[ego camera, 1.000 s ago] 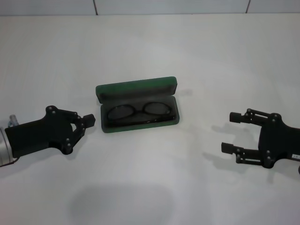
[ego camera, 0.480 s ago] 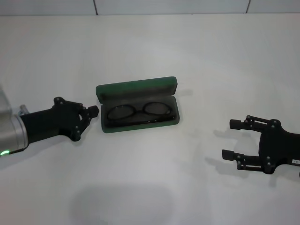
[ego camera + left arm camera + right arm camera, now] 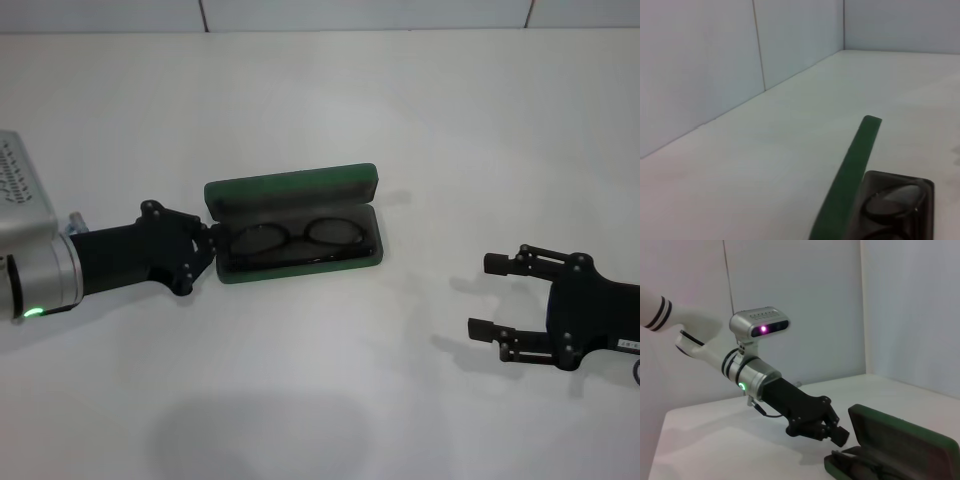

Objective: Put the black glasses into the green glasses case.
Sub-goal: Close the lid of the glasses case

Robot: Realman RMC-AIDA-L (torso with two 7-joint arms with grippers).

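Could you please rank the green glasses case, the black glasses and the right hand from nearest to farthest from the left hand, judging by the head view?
1. The green glasses case, open: the left hand, shut, sits right at its left end.
2. The black glasses, lying inside the case, just past that end.
3. The right hand, open, far off on the right side of the table.

Glasses [image 3: 295,240] temples hidden inside case [image 3: 290,190]. Left wrist view cut case at edge. Right gripper [image 3: 490,295] wrist ran off frame.
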